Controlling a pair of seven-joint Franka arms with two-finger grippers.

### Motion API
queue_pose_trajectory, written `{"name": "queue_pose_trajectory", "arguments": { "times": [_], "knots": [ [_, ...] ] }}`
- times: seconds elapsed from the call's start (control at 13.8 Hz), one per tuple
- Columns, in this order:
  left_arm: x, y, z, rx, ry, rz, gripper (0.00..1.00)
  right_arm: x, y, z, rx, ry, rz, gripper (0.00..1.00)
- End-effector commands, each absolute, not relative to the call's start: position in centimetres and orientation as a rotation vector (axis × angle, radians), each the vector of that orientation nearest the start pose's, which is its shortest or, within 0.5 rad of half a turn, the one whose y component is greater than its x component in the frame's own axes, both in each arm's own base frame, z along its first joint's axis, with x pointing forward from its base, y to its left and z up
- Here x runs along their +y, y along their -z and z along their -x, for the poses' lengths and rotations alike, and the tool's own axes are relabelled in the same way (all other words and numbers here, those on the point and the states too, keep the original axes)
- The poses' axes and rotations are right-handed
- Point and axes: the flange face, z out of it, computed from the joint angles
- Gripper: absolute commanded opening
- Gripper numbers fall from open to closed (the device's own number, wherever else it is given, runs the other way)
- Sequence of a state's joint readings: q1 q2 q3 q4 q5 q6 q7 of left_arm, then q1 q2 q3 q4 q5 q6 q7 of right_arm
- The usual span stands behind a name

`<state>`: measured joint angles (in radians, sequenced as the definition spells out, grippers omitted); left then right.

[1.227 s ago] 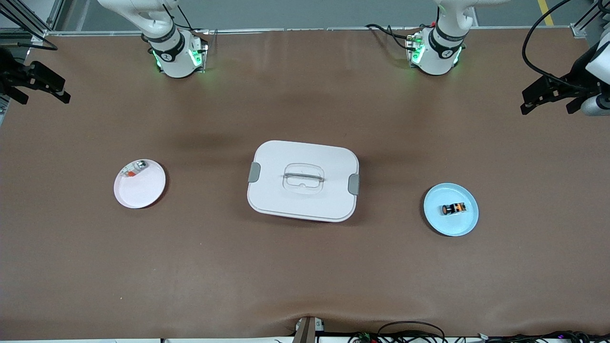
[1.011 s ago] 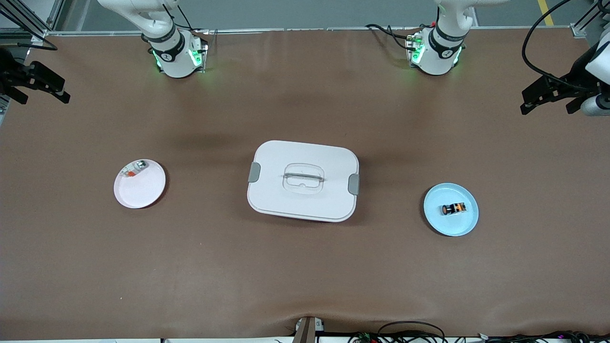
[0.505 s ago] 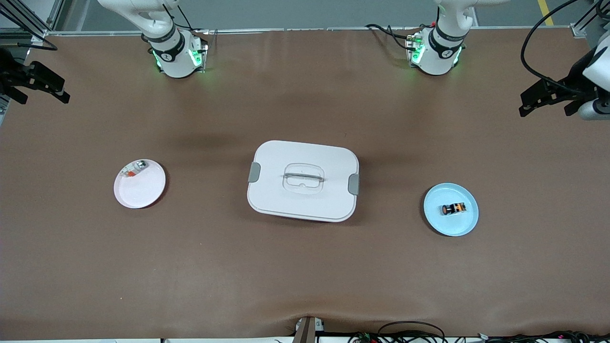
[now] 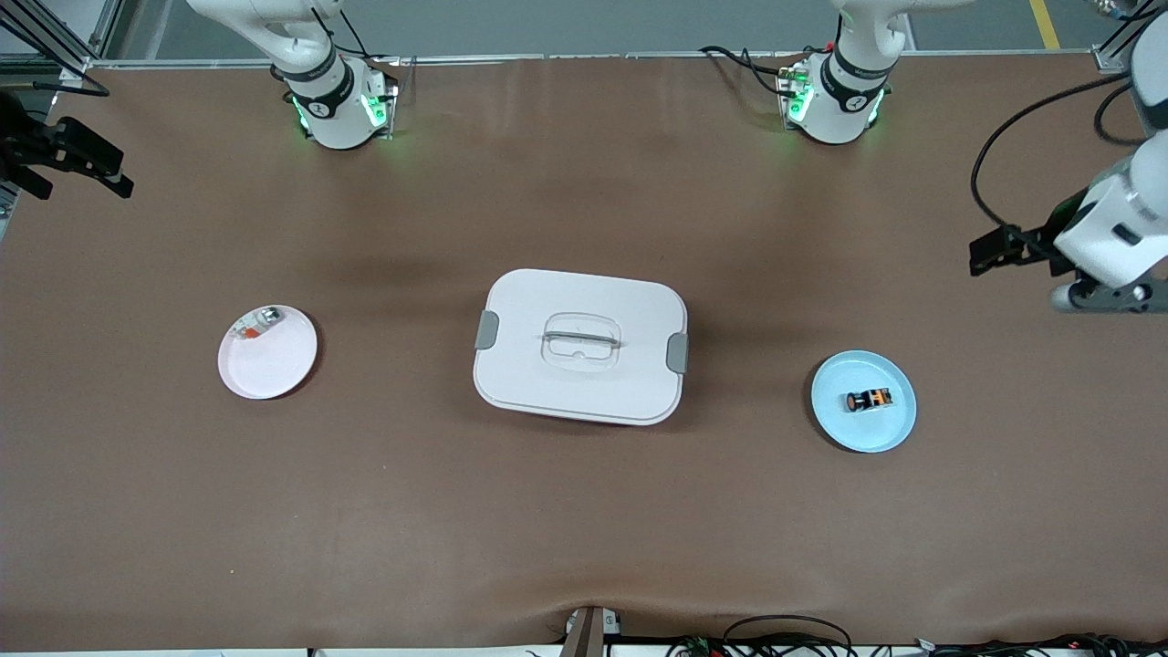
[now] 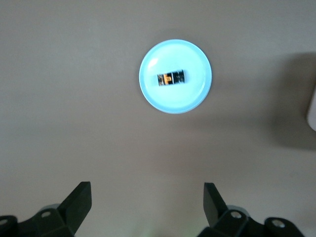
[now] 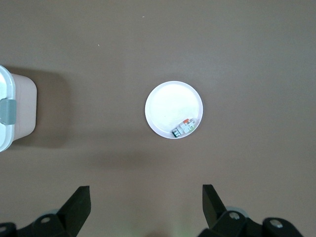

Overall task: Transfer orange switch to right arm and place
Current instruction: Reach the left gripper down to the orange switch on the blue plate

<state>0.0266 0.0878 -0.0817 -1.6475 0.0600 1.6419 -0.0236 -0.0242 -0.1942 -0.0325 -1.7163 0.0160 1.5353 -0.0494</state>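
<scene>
Since earlier, left tool (image 4: 990, 253) has come down over the desk (image 4: 584, 511) near the blue plate (image 4: 890, 429) bearing the orange switch (image 4: 868, 400), fingers wide. Right tool (image 4: 91, 169), also wide, waits over its desk end.

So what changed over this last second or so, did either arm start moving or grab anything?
Only the left arm moved: its left gripper, open and empty, swung from the table's edge at the left arm's end toward the blue plate, now nearer to it. Nothing was grasped or released. The orange switch still lies on that plate; the white box, the white plate and the waiting right gripper, open, are unchanged.
</scene>
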Motion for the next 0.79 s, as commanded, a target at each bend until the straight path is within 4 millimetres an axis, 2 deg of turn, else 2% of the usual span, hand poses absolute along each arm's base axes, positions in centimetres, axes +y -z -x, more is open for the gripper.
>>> {"name": "queue_pose_trajectory", "arguments": {
  "times": [0.0, 0.22, 0.36, 0.72],
  "knots": [
    [-2.6, -50.6, -57.7, 0.073, -0.084, 3.064, 1.0, -2.9, -65.9, -49.0, 0.012, 0.012, 3.14, 1.0],
    [-2.8, -45.4, -58.0, 0.074, -0.013, 3.074, 1.0, -2.9, -65.9, -49.0, 0.012, 0.012, 3.14, 1.0],
    [-3.0, -41.8, -58.6, -0.011, -0.017, 3.08, 1.0, -2.9, -65.9, -49.0, 0.012, 0.012, 3.14, 1.0],
    [-3.2, -35.2, -60.7, -0.026, -0.011, 3.097, 1.0, -2.9, -65.9, -49.0, 0.012, 0.012, 3.14, 1.0]
  ]
}}
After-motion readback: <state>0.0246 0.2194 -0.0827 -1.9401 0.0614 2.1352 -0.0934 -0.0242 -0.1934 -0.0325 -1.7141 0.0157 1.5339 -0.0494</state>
